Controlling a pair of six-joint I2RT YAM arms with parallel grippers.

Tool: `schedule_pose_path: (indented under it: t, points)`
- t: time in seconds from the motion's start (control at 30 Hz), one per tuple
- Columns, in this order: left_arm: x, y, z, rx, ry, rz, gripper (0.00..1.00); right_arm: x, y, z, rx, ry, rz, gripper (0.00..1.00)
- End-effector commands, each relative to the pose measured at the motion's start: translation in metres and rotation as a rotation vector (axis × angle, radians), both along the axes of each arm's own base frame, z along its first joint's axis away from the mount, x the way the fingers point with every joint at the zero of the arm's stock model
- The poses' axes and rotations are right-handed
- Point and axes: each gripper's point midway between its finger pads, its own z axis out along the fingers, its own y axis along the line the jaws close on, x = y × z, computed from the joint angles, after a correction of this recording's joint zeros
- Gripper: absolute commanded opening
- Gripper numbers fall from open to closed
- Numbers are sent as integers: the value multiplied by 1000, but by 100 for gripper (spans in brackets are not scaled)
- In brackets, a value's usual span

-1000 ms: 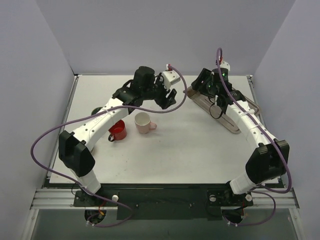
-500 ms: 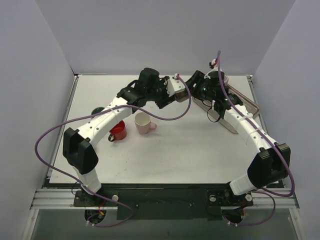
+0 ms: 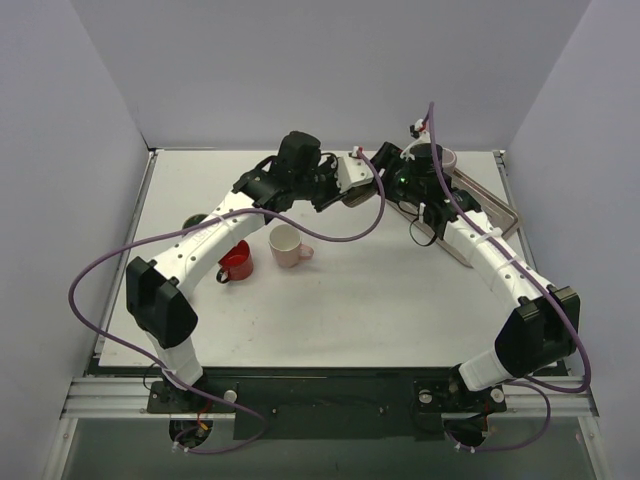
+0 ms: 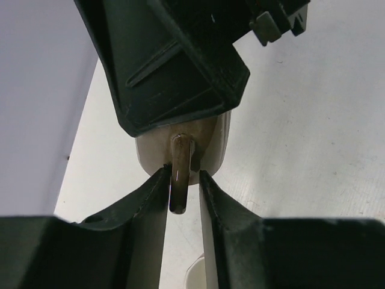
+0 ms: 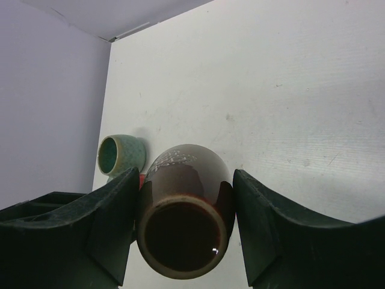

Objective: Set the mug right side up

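From above, I see both arms meeting near the middle of the bench's (image 3: 400, 300) far edge. The left gripper (image 3: 348, 192) and right gripper (image 3: 383, 172) are nose to nose, with the brown mug (image 3: 362, 192) between them, mostly hidden. A pink mug (image 3: 288, 245) and a red mug (image 3: 236, 262) stand mouth up toward the left edge.

On my left wrist camera, the fingers (image 4: 150, 205) are closing on the mug's handle (image 4: 180, 158), and the right gripper's black body is clamped over the mug just above it.

On the right wrist camera, the fingers (image 5: 114, 223) squeeze the mug's sides, with its base facing the lens. A green cup (image 5: 122, 154) sits by the left edge.
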Motion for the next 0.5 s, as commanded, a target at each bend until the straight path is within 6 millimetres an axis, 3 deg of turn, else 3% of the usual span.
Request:
schedule_pose_path:
  t: [0.0,0.1,0.13,0.17,0.37,0.4,0.43,0.47]
  points:
    - [1,-6,17,-24,-27,-14,30,-1,10,51,82,-129,25,0]
    - [1,-8,14,-27,-14,-12,17,-2,15,53,89,-131,39,0]
    - [1,-9,12,-29,-7,-7,5,-2,16,53,89,-130,42,0]
    - [1,-10,12,-36,4,-1,2,-1,16,52,88,-128,42,0]
    - [-8,-12,3,-76,94,22,0,1,16,42,65,-110,45,0]
    - [-9,-13,3,-104,132,55,0,1,14,36,39,-102,46,3]
    - [-7,-10,1,-111,149,91,0,3,12,34,14,-102,38,13]
    - [-5,-8,2,-148,188,151,0,3,9,27,-23,-88,37,31]
